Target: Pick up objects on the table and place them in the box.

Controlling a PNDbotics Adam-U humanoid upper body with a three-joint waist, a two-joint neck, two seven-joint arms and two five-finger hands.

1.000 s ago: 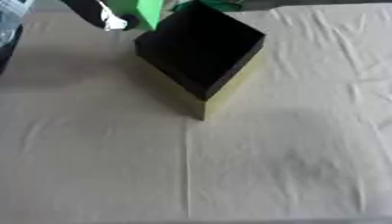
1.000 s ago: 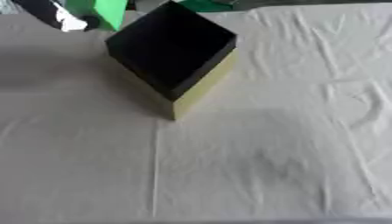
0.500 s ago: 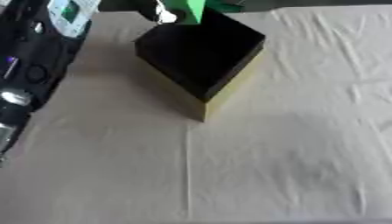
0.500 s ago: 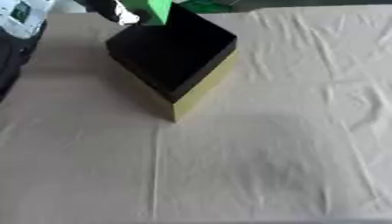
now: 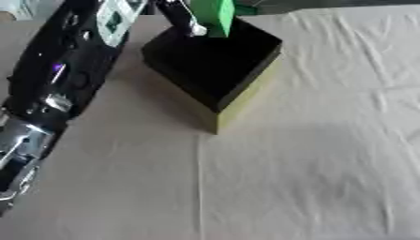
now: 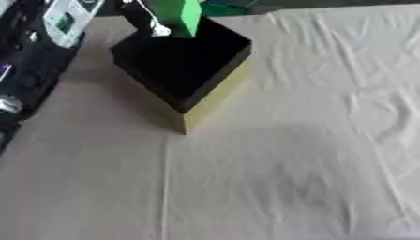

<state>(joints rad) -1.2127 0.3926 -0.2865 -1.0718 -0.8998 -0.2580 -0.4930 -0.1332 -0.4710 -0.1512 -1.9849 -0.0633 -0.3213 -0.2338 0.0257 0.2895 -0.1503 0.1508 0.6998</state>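
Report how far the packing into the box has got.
Done: nothing shows inside the box, though its dark interior hides detail. In hand: the left hand holds a green block above the box's far edge, not yet released. Left: lowering it in and letting go. The cloth in front of the box shows no other loose object. The right hand is not in view.

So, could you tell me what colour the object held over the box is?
Bright green: the block above the box, clearest in the left eye view.
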